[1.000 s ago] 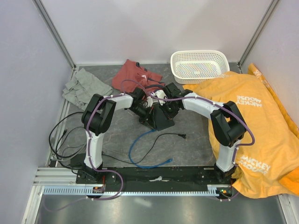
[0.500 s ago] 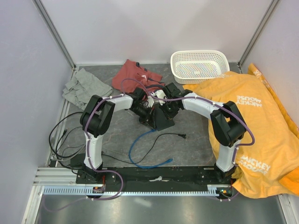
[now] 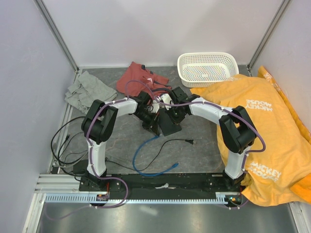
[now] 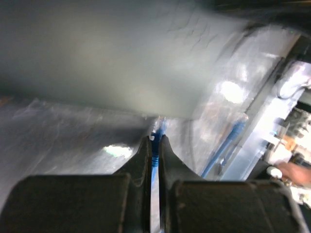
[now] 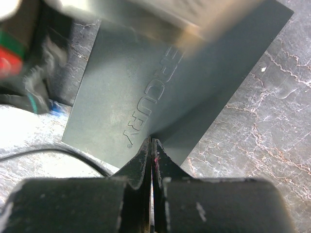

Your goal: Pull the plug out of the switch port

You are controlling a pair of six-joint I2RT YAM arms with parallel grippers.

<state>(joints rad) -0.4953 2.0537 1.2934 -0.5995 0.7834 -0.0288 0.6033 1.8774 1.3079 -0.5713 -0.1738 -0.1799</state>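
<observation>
The switch (image 3: pixel 169 124) is a flat black box at the table's middle, between both arms. In the right wrist view it (image 5: pixel 146 92) shows embossed lettering. My right gripper (image 5: pixel 151 141) is shut, its tips pressed down on the switch's top near one edge. My left gripper (image 4: pixel 155 141) is shut on the blue cable's plug (image 4: pixel 155 150) right at the switch's blurred side (image 4: pixel 112 58). Whether the plug sits in the port I cannot tell. The blue cable (image 3: pixel 141 158) loops toward the near edge in the top view. There the left gripper (image 3: pixel 151 120) is at the switch's left side.
A white basket (image 3: pixel 207 68) stands at the back right. An orange cloth (image 3: pixel 265 128) covers the right side. A red cloth (image 3: pixel 140 77) and a grey-green cloth (image 3: pixel 87 90) lie at the back left. Black cables (image 3: pixel 70 143) lie left, and a black lead (image 3: pixel 182 141) lies in front of the switch.
My left arm has drawn slightly to the left with the blue cable, whose loop has shifted left. The right gripper stays on the switch.
</observation>
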